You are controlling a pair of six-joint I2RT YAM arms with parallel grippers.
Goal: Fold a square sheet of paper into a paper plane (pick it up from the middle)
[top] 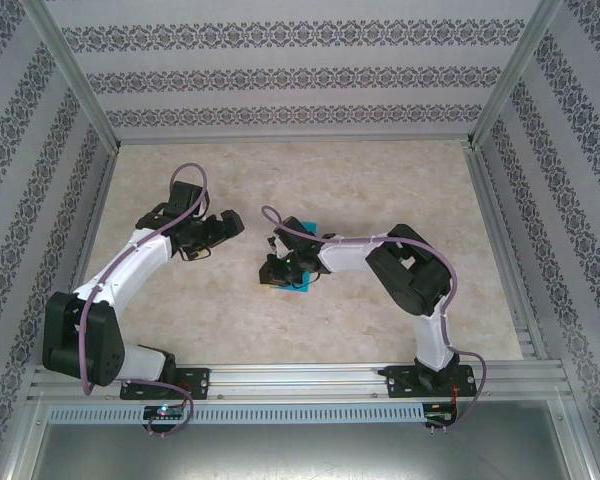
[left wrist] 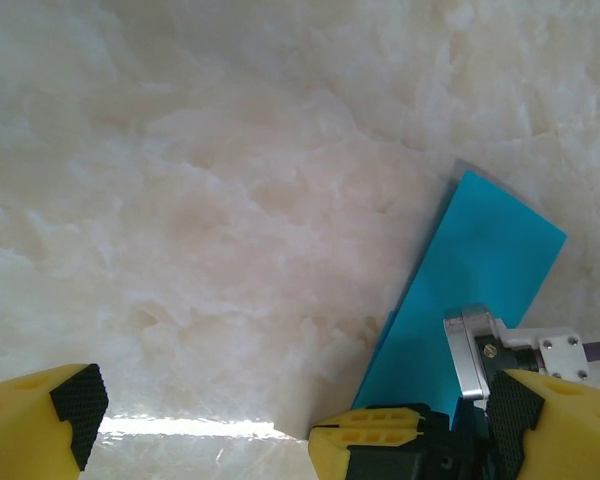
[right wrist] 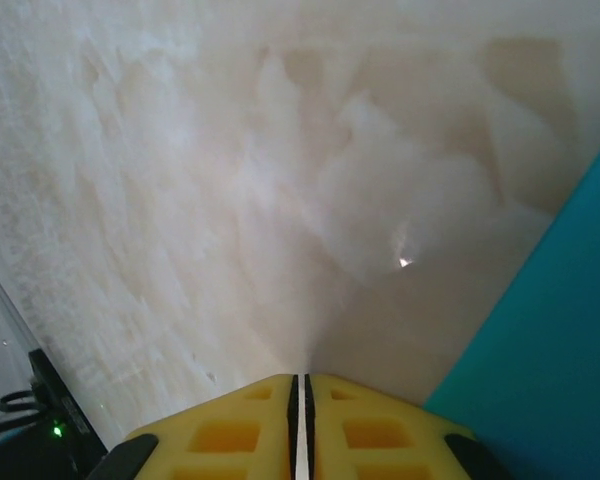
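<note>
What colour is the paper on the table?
Plain teal-blue; the paper shows best in the left wrist view.

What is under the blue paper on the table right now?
The pale marbled table meets the blue paper along every visible edge. The patch directly beneath is covered by the paper itself, and the right tool hides its near end.

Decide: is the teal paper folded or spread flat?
Folded, it seems: the paper lies as a narrow rectangle, not a square.

No readable text, label or number anywhere
</note>
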